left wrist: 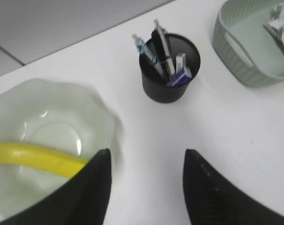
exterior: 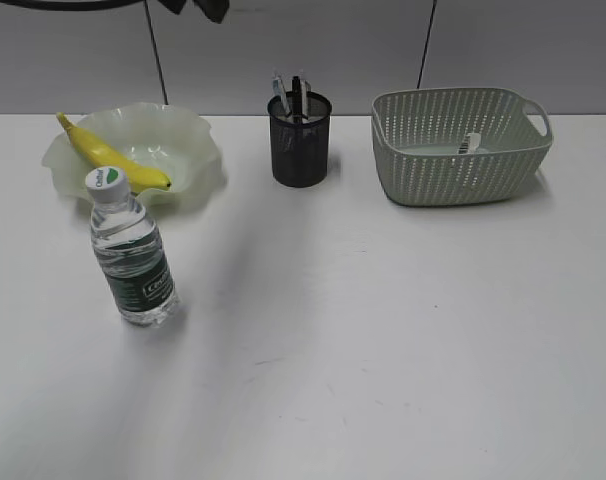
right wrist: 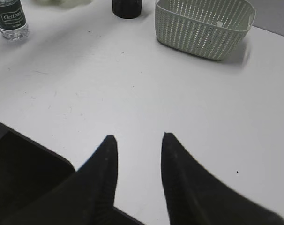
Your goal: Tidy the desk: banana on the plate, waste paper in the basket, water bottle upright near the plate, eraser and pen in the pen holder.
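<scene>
A yellow banana (exterior: 113,157) lies on the pale green wavy plate (exterior: 183,130). In front of the plate a clear water bottle (exterior: 131,250) with a white cap stands upright. The black mesh pen holder (exterior: 300,145) holds pens (left wrist: 157,49) and a blue-and-white eraser (left wrist: 180,75). Crumpled white waste paper (left wrist: 279,23) lies in the green basket (exterior: 458,150). My left gripper (left wrist: 147,154) hangs open above the table between plate and holder, empty. Near the table's front edge my right gripper (right wrist: 138,137) is open with nothing in it. Only part of my left gripper shows in the exterior view.
The table's front edge and a dark area below it (right wrist: 20,178) show at the lower left of the right wrist view. A grey tiled wall (exterior: 303,50) runs behind the table.
</scene>
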`<move>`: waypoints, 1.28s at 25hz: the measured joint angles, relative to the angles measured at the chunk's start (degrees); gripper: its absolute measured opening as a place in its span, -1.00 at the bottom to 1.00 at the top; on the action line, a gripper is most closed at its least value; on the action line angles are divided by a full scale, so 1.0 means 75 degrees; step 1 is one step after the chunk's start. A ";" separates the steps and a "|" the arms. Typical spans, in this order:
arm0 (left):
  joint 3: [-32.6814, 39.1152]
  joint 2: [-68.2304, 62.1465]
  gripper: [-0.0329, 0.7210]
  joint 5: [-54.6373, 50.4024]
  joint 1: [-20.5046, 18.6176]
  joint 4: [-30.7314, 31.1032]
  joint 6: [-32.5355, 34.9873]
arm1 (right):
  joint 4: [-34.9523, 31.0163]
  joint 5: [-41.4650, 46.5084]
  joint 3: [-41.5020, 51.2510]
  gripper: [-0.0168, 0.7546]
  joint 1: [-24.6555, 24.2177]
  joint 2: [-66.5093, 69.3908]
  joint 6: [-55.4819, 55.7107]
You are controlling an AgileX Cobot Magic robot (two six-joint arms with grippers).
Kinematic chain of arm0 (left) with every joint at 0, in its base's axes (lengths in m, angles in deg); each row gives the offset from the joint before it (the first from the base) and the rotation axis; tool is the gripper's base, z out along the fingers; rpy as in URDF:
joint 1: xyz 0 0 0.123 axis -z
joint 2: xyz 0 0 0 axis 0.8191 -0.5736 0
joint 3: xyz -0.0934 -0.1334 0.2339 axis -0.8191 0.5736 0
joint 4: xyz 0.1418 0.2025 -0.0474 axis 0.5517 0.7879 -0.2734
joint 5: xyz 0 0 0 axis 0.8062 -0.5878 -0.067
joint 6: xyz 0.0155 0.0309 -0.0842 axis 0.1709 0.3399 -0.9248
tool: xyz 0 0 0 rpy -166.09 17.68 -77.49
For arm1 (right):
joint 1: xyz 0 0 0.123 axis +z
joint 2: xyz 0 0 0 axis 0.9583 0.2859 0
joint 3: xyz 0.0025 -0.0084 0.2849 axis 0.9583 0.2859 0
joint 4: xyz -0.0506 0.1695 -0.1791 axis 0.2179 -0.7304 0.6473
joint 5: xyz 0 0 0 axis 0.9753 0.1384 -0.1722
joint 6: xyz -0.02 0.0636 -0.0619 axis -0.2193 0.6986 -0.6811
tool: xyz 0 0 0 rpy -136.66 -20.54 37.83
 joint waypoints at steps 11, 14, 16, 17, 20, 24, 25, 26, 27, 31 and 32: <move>0.1243 0.2454 0.02 -0.0444 0.0000 0.0217 -0.0311 | 0.0000 0.0000 0.0000 -0.26 0.0000 0.0000 0.0000; 0.2493 0.3481 -0.04 -0.0453 0.0000 0.0217 -0.0316 | 0.0000 0.0000 0.0000 -0.26 0.0000 0.0000 0.0000; 0.3523 0.4207 -0.06 -0.0446 0.0000 0.0217 -0.0316 | 0.0000 0.0000 0.0000 -0.26 0.0000 0.0000 0.0000; 0.3973 0.4613 -0.07 -0.0446 0.0000 0.0217 -0.0316 | 0.0000 0.0000 0.0000 -0.26 0.0000 0.0000 0.0000; 0.5633 0.5824 -0.07 -0.0462 0.0000 0.0209 -0.0316 | 0.0000 0.0000 0.0000 -0.26 0.0000 0.0000 0.0000; 0.7611 0.7605 -0.07 -0.0409 0.0000 0.0179 -0.0316 | 0.0000 0.0000 0.0000 -0.26 0.0000 0.0000 0.0000; 0.8115 0.8104 -0.08 -0.0314 0.0000 0.0179 -0.0316 | 0.0000 0.0000 0.0000 -0.26 0.0000 0.0000 0.0009; 0.8610 0.8645 -0.08 -0.0222 0.0000 0.0179 -0.0316 | 0.0000 0.0000 0.0000 -0.26 0.0000 0.0000 0.0009; 0.9075 0.9222 -0.08 -0.0130 0.0000 0.0179 -0.0316 | 0.0000 0.0000 0.0000 -0.26 0.0000 0.0000 0.0009; 1.0674 1.1237 -0.10 0.0288 0.0000 0.0189 -0.0316 | 0.0000 0.0000 0.0000 -0.26 0.0000 0.0000 0.0009; 1.0967 1.1775 -0.10 0.0387 0.0000 0.0189 -0.0316 | 0.0000 0.0000 0.0000 -0.26 0.0000 0.0000 0.0009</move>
